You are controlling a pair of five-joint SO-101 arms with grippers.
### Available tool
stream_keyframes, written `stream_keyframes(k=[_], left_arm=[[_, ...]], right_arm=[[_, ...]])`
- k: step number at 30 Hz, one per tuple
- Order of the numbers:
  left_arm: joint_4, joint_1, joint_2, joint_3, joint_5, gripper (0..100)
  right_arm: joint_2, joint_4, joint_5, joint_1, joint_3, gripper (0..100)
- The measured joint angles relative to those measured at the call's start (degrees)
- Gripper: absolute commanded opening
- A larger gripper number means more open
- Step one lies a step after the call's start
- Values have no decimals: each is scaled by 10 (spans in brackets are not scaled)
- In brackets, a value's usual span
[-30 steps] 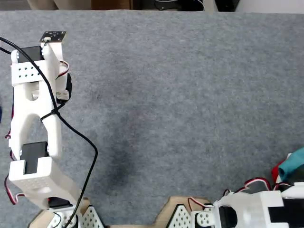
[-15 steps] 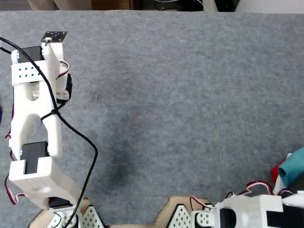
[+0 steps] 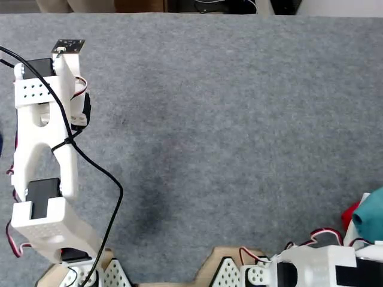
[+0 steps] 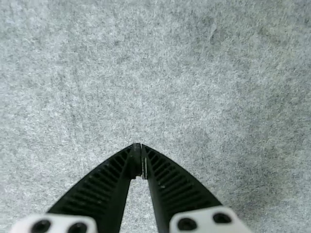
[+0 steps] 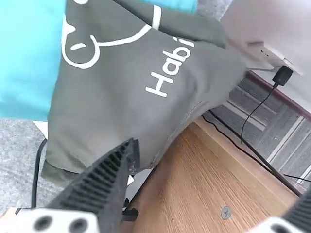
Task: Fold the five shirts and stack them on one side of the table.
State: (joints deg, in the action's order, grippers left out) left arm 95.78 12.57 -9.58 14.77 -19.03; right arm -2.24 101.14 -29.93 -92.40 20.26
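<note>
Left gripper: clenched on nothing, its black ribbed tips meeting just above the grey table; the left arm lies stretched along the table's left side, well apart from any cloth, a placement judged to keep it out of the working area until a shirt is laid out; right gripper: released, jaws spread wide, one ribbed finger close to the lower hem of a grey shirt with white print, though contact cannot be confirmed; nothing is held between the jaws; the grey shirt hangs in loose folds with a teal shirt lying against it, both draped at the table's right edge beside a wooden board where a black cable runs; in the high view the right arm sits low at the near right corner, with teal cloth and a red cloth bunched just beside it at the frame's edge; how many shirts make up this heap cannot be told; assessment: the wide jaws facing the grey shirt suit a first pick from the heap; folding and stacking are judged not yet begun; risk noted: the teal shirt touches the grey one and may drag along with it
</note>
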Motion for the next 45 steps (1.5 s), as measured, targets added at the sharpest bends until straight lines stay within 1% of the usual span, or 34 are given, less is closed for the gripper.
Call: stream_keyframes(k=[5,10,12,15,17,19,21,22,24,27,28,30,33,36,40,42,44,45], left_arm=[[0,0,0,0,0,19],[0,0,0,0,0,19],[0,0,0,0,0,19],[6,4,18,-1,0,19],[11,23,47,-1,0,19],[11,55,84,-1,0,20],[11,105,118,-1,0,21],[8,140,131,-1,0,23],[-22,219,145,0,0,64],[-94,355,137,0,0,166],[-122,399,126,0,0,189],[-178,474,88,0,0,202],[-260,542,11,0,0,205],[-320,565,-72,0,0,207],[-397,564,-184,0,0,192],[-426,560,-234,0,0,129],[-430,552,-255,9,0,20],[-423,547,-256,19,0,16]], right_arm=[[0,0,0,5,0,500],[0,0,7,31,-3,486],[10,0,28,56,-10,432],[49,0,66,120,-27,306],[82,0,88,183,-47,214],[121,0,111,261,-75,129],[167,0,142,352,-105,79],[191,0,156,402,-120,79],[225,0,172,516,-149,116],[229,0,191,716,-170,218],[222,0,208,782,-170,253],[192,0,253,914,-163,305],[107,0,316,1064,-113,330],[5,2,347,1150,-33,330],[-114,2,358,1196,49,329],[-152,2,358,1201,70,329],[-164,2,358,1202,76,319],[-164,2,358,1203,76,295]])
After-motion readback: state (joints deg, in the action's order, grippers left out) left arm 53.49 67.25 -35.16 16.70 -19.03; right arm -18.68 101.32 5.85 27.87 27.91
